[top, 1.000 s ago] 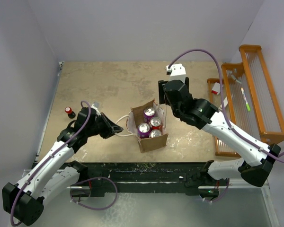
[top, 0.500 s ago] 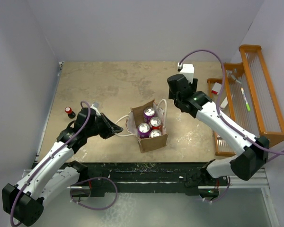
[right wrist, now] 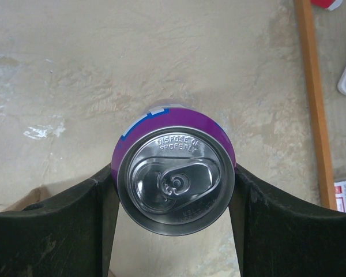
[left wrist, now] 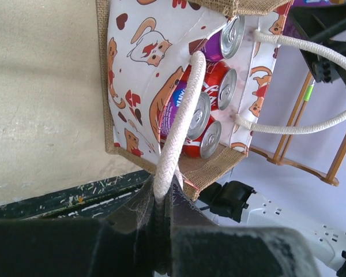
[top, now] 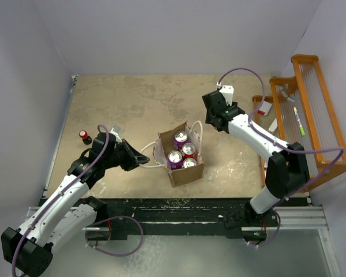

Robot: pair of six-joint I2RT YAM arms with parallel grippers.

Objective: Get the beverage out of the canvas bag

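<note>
The canvas bag (top: pixel 185 172) stands open near the table's front, showing its cat-print lining (left wrist: pixel 137 69) and several purple and red cans (top: pixel 182 151). My left gripper (top: pixel 143 157) is shut on the bag's white rope handle (left wrist: pixel 183 109), pulled taut to the left. The other handle (left wrist: pixel 303 124) loops free on the far side. My right gripper (right wrist: pixel 174 183) is shut on a purple beverage can (right wrist: pixel 176 186), seen from its silver top, above bare table to the right of and behind the bag. In the top view the right gripper (top: pixel 217 113) hides that can.
An orange wooden rack (top: pixel 314 109) stands along the right wall with a green pen (top: pixel 300 124) and small white items (top: pixel 264 107) by it. A small red-capped bottle (top: pixel 84 137) sits at the left of the table.
The right gripper has moved down and to the right, with the purple can in it, and its arm has swung towards the rack. The left arm has not moved.
</note>
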